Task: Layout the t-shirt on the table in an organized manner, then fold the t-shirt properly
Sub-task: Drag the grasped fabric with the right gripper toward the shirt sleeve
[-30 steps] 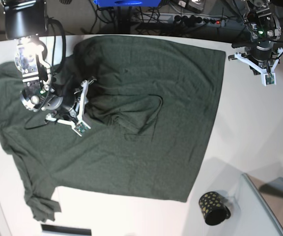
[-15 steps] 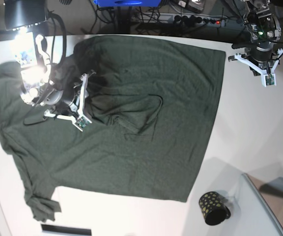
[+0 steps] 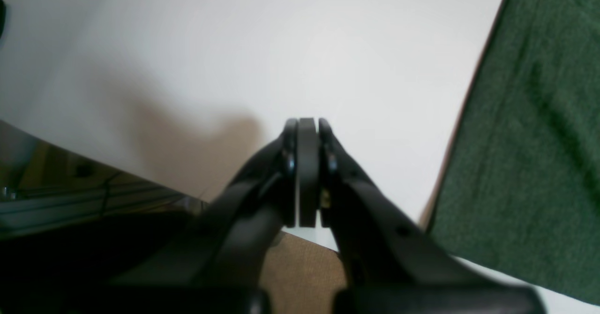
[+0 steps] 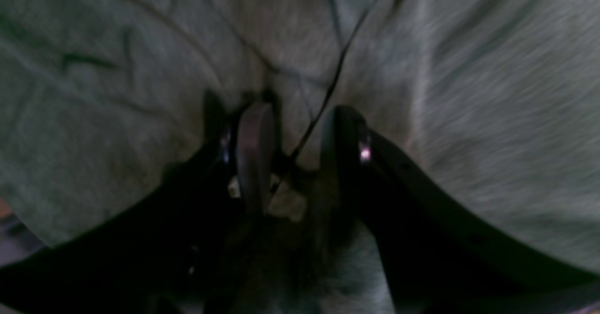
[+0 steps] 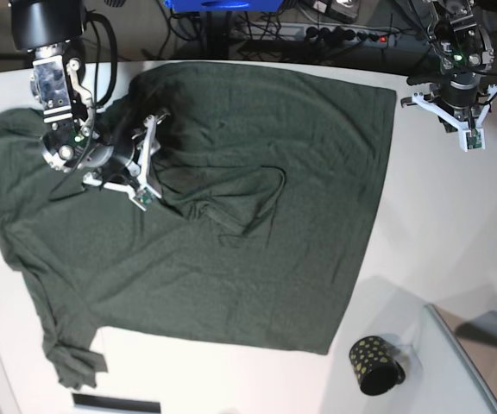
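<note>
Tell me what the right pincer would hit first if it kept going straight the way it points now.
Most likely the t-shirt: the right pincer points into its fabric, which fills the wrist view just beyond the parted jaws. Depth is unclear, but nothing else lies in that line.

No text, label, brand, number or sign can be read anywhere in these views; the t-shirt (image 5: 231,198) is plain, and the small black cup (image 5: 374,366) at five o'clock bears only gold dots.
</note>
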Robot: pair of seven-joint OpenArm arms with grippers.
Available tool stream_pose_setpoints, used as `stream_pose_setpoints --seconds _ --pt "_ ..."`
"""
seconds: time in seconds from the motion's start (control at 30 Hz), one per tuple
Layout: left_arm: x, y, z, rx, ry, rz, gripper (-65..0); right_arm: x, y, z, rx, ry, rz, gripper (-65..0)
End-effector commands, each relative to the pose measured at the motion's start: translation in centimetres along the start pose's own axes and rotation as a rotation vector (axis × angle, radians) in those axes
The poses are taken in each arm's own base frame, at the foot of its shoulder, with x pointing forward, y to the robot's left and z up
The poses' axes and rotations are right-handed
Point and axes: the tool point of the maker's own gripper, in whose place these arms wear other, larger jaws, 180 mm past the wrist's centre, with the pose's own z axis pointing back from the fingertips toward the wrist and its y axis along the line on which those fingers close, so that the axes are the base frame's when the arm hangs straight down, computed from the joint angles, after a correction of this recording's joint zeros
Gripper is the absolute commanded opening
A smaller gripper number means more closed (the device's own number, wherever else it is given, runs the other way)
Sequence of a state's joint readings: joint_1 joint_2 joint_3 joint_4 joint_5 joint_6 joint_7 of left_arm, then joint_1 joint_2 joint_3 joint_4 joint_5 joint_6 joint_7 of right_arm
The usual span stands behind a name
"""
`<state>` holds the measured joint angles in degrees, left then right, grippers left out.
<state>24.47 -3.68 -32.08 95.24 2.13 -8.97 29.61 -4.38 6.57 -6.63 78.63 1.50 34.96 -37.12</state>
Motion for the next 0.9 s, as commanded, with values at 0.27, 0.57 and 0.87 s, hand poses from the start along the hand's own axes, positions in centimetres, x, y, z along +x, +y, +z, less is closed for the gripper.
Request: stream_pose_setpoints --seconds 0.27,0.57,0.87 --pt "0.8 0.7 0.2 0.016 -0.031 -0.007 -65.0 2.3 -1.0 1.2 -0.033 -0.076 0.013 -43.4" --pt "0.9 0.7 0.2 0.015 -0.031 -0.006 -65.0 1.6 -1.6 0.4 -0.029 -0.046 0.000 -43.5" --pt "0.9 0.7 0.2 0.015 -0.031 -0.006 -65.0 1.6 -2.0 0.1 -0.028 -0.037 -0.006 -58.4"
